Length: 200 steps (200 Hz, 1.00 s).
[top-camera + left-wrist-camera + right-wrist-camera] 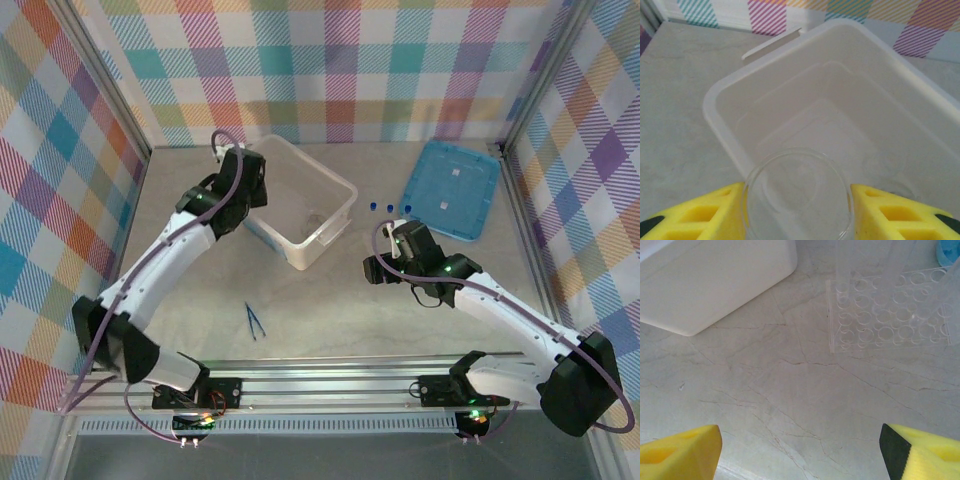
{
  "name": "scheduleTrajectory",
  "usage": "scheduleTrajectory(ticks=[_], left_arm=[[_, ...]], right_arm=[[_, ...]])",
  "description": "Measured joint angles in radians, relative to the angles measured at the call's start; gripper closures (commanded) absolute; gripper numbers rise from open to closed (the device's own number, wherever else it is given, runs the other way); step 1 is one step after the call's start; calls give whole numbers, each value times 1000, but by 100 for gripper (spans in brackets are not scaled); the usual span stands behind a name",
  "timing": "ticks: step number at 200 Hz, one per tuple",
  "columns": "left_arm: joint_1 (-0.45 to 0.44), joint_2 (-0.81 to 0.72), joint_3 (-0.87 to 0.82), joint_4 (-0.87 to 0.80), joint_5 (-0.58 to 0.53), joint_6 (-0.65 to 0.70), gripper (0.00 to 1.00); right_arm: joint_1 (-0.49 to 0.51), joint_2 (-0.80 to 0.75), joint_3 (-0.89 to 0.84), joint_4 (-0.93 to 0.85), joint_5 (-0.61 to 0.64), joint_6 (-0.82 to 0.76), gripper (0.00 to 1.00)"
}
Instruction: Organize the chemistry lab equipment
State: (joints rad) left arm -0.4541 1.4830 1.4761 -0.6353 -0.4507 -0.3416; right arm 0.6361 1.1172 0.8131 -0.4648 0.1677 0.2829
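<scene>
My left gripper (252, 192) hangs over the left rim of the translucent box (335, 185), shut on a clear glass flask (797, 195) whose round outline sits between the yellow fingers (705, 215). A tiny clear beaker (883, 163) lies on the box floor. Thin blue-capped tubes (388, 206) stand in a clear rack (885, 315) right of the box. My right gripper (800, 455) is open over bare table just short of that rack. Dark blue tweezers (254, 320) lie on the table near the front.
A flat blue lid (452, 188) lies at the back right. The box wall (715, 285) stands left of the right gripper. Checked walls close in the table on three sides, and an aluminium rail (320, 385) runs along the near edge.
</scene>
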Motion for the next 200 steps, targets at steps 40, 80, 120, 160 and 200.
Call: scheduleTrajectory(ticks=[40,80,120,160,200], left_arm=[[38,179,159,68,72,19,49],[64,336,206,120,129,21,48],[71,483,270,122,174,21,48],[74,562,301,138,200,20,48],[94,599,322,141,216,17,48]], right_arm=[[0,0,0,0,14,0,17],[0,-2,0,-9,26,0,17],[0,-4,0,-14,33,0,16],[0,-4,0,-23,34,0,17],[0,-4,0,-25,42,0,17]])
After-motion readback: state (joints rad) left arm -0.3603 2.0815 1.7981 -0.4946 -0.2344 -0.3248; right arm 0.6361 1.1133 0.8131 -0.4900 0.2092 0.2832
